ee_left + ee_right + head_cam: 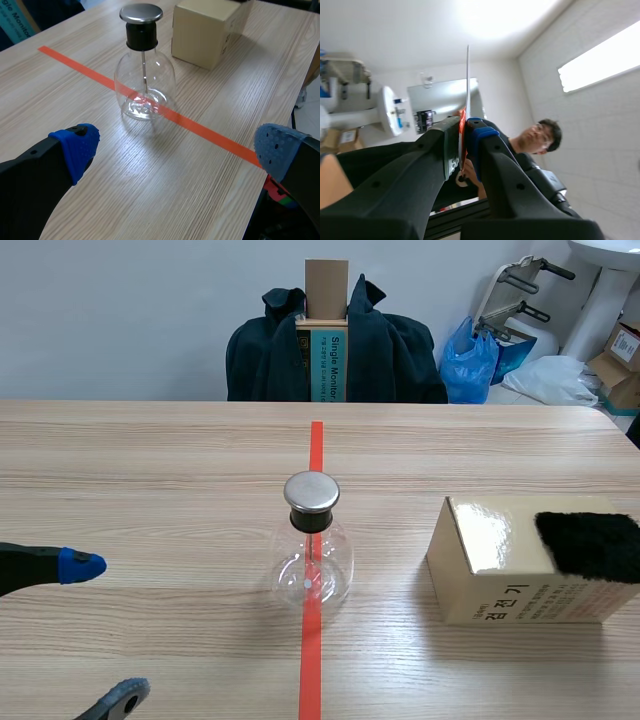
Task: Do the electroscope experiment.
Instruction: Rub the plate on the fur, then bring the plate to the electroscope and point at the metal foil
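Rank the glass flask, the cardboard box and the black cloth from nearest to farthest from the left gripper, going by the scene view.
1. Glass flask, on the tape line at mid-table, nearest the left gripper.
2. Cardboard box, farther to the right.
3. Black cloth, on the box's far right end.

Flask [311, 540] on tape line [316, 450], box [490, 550] to its right, cloth [590, 545] on box, left tool [105, 630] at left, sheet [467, 80] in right tool [464, 137]

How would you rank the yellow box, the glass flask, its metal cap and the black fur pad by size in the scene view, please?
1. yellow box
2. glass flask and black fur pad: too alike to rank, pad cropped
3. metal cap
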`<state>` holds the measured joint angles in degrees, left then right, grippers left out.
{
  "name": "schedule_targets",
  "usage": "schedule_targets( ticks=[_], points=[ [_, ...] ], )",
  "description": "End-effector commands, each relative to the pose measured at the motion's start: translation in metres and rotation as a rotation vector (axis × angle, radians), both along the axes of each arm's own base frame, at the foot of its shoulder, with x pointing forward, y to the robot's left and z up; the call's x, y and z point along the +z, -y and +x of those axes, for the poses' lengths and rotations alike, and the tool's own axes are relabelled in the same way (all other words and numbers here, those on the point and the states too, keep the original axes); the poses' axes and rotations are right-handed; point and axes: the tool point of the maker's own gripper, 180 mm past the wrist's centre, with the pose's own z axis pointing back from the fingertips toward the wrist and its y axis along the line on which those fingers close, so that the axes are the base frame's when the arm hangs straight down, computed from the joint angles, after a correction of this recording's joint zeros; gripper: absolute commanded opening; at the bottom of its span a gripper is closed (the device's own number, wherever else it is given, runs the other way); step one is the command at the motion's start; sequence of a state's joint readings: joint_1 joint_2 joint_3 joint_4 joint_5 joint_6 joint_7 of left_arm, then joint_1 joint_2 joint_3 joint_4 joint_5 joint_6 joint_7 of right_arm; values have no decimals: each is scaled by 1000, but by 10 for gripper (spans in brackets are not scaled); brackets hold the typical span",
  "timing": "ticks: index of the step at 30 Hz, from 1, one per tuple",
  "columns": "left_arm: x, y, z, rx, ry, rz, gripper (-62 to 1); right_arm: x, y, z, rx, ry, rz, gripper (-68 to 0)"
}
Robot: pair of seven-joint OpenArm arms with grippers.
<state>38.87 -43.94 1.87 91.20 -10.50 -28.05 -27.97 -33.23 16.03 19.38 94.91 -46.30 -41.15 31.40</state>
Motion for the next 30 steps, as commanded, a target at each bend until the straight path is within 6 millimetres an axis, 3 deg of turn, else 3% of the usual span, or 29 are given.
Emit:
schedule_targets(
  ticks=[1, 6, 10, 16, 20, 30],
  points=[
    [1, 2, 8, 15, 12, -13, 14, 17, 3, -1, -2, 48, -10, -669],
    [-20, -8, 29, 68, -15, 53, -357, 50, -1, -4, 9, 144, 7, -669],
    [-33, -11, 44, 89, -26, 57, -583, 70, -3, -7, 18, 200, 20, -669],
    [-54, -9, 70, 104, -45, 33, -582, 92, -10, -12, 39, 267, 51, -669],
    [-62, 3, 87, 104, -41, -12, -581, 104, -12, -17, 42, 303, 85, -669],
    [-81, 44, 109, 33, -49, -39, -579, 100, -25, -13, 80, 290, 87, -669]
  ],
)
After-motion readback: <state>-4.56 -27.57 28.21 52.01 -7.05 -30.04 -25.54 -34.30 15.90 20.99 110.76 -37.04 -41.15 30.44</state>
